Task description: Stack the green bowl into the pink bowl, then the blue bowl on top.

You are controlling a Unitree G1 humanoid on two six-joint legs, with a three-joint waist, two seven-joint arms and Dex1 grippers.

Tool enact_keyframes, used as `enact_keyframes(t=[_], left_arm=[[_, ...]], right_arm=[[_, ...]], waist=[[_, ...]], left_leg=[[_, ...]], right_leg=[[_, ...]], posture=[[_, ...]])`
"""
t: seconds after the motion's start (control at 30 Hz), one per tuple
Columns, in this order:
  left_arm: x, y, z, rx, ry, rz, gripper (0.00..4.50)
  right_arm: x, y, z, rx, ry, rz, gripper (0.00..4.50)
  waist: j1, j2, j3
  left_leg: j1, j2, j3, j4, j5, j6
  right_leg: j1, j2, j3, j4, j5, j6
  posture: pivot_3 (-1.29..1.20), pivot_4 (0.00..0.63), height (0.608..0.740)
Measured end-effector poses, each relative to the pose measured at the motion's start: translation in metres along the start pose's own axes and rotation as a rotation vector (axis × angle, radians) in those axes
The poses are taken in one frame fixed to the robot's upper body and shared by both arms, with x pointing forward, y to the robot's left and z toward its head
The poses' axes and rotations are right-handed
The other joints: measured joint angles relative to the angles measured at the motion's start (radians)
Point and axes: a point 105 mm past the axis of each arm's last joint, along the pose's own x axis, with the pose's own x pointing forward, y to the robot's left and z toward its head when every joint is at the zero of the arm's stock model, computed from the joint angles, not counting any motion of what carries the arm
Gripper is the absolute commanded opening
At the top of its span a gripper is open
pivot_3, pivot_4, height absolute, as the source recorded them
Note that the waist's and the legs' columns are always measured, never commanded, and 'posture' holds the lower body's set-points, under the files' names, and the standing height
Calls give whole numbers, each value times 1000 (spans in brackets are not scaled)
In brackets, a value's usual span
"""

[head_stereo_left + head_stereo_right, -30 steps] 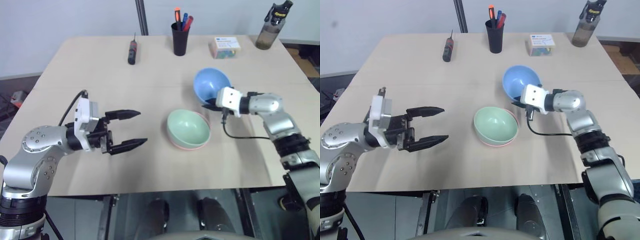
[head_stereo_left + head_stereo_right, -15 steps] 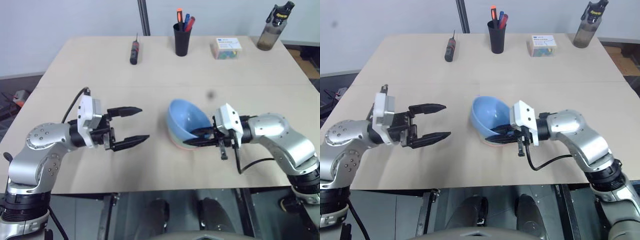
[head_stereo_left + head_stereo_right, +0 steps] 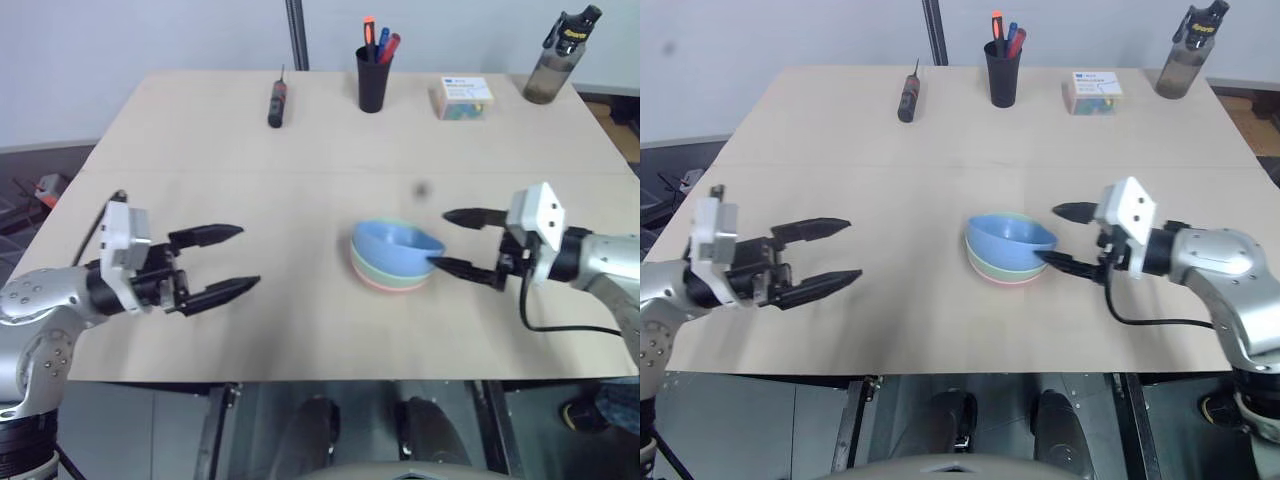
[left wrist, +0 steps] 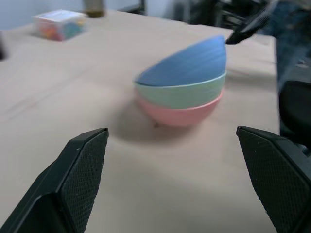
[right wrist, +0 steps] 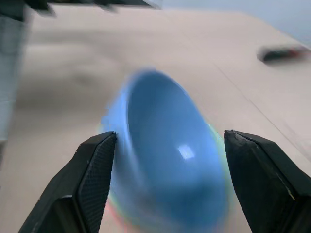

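left gripper (image 3: 222,260): fingers spread wide, nothing in them, hanging over the desk (image 3: 300,330) well off to the left of the bowls
bowl stack: mid-desk, pink bowl (image 4: 177,114) at the bottom, green bowl (image 4: 189,92) sitting in it, blue bowl (image 3: 397,243) on top but kinda tilted
right gripper (image 3: 452,242): fingers apart, just right of the stack, blue rim between the tips, can't tell if it touches
pen cup (image 3: 373,84): black, back of desk, a few pens standing in it
clear box (image 3: 461,97): colourful bits inside
bottle (image 3: 557,58): far right corner

Bare table (image 3: 300,330) separates left gripper (image 3: 228,262) from the bowl stack (image 3: 396,257).
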Motion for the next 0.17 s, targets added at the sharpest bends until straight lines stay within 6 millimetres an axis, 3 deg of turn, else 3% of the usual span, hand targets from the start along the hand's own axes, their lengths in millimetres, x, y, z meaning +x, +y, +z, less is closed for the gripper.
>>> enact_keyframes(t=[0.03, 0.07, 0.1, 0.17], left_arm=[[-4, 4, 1, 3, -1, 29, 4500], [-11, 9, -7, -16, 62, 80, 4500], [-16, 13, -11, -35, 80, 113, 4500], [-17, 17, -13, -47, 86, 137, 4500]], right_arm=[[-11, -4, -3, 7, 17, -47, 3723], [-41, -1, -24, 48, 127, -94, 3723], [-53, -3, -33, 75, 167, -126, 3723], [-64, -4, -31, 73, 173, -155, 3723]], waist=[[-3, 0, 0], [3, 0, 0], [4, 0, 0], [-1, 0, 0]], left_leg=[[2, 0, 0, 0, 0, 1], [2, 0, -2, 0, -2, 4], [3, 0, -1, -1, -3, 4], [4, 0, 0, 0, -3, 4]], right_leg=[[2, 0, 0, 1, 0, 0], [4, 0, -1, -1, 0, 0], [5, 1, -2, -1, 0, 0], [5, 0, 0, 0, 0, 0]], posture=[[0, 150, 740], [0, 150, 740], [0, 150, 740], [0, 150, 740]])
